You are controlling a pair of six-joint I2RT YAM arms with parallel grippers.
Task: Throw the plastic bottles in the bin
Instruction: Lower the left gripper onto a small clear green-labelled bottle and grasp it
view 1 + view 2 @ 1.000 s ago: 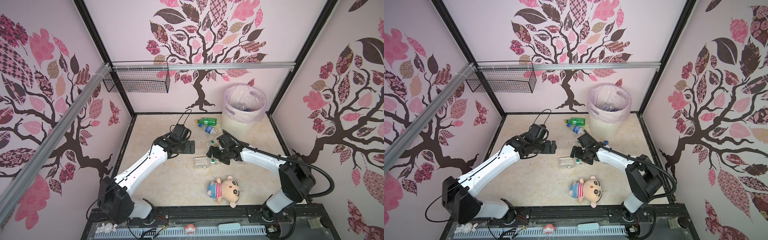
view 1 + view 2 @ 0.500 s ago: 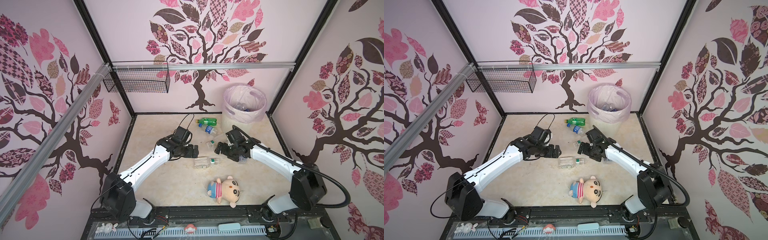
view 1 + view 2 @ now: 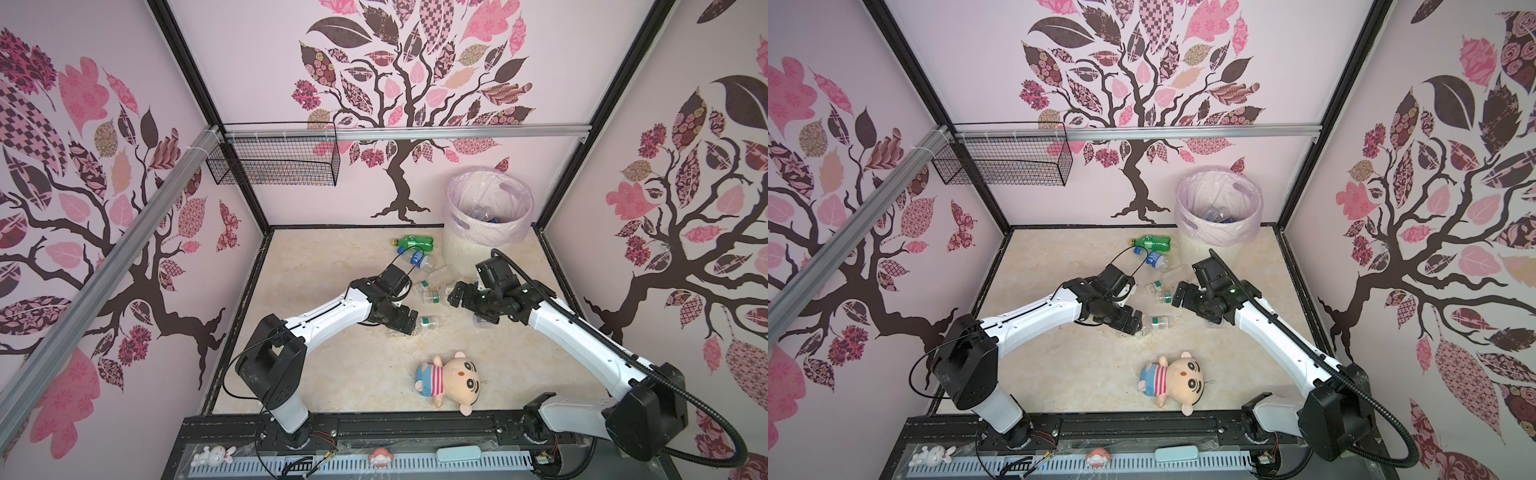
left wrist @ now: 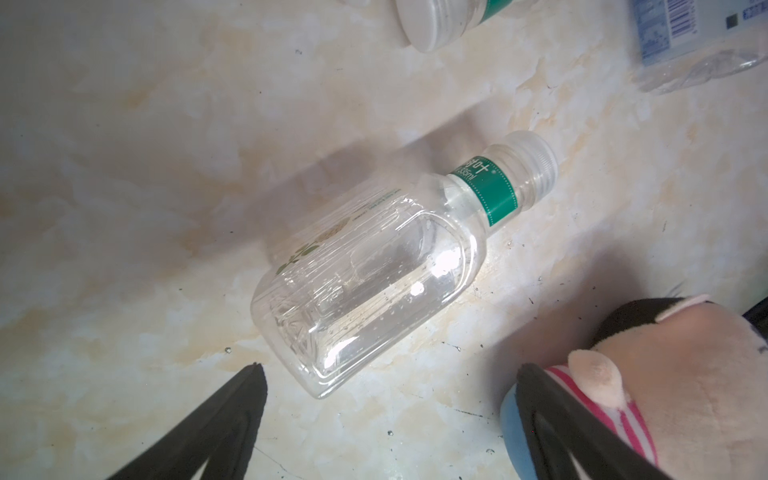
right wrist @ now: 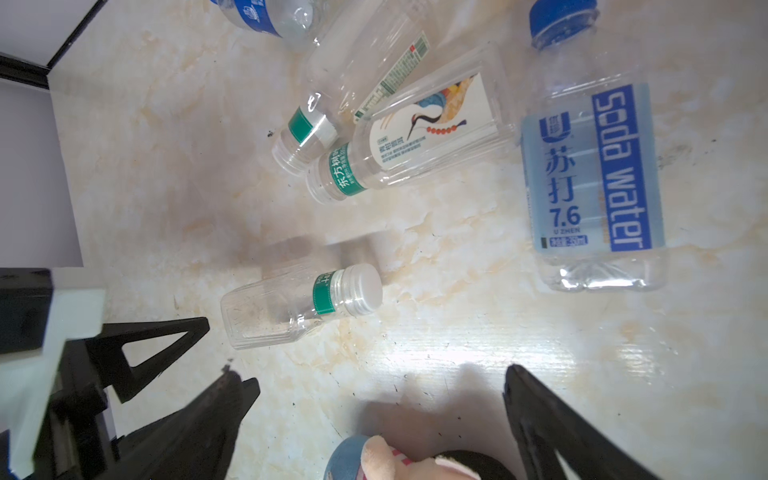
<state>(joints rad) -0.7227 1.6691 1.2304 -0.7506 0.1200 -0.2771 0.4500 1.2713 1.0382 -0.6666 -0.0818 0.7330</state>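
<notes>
Our left gripper (image 4: 388,374) hangs spread wide, empty, before the clear green-banded bottle (image 4: 374,270): base just ahead of the jaws, cap pointing away, long axis skewed across the gap. Our right gripper (image 5: 380,376), also open and empty, sits farther off, nearer the bin (image 3: 457,253).

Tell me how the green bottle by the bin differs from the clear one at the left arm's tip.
The green bottle is tinted green all over; the clear bottle is see-through with only a green neck band. The green bottle lies near the bin; the clear bottle lies mid-floor at the left end effector. Both lie on their sides.
</notes>
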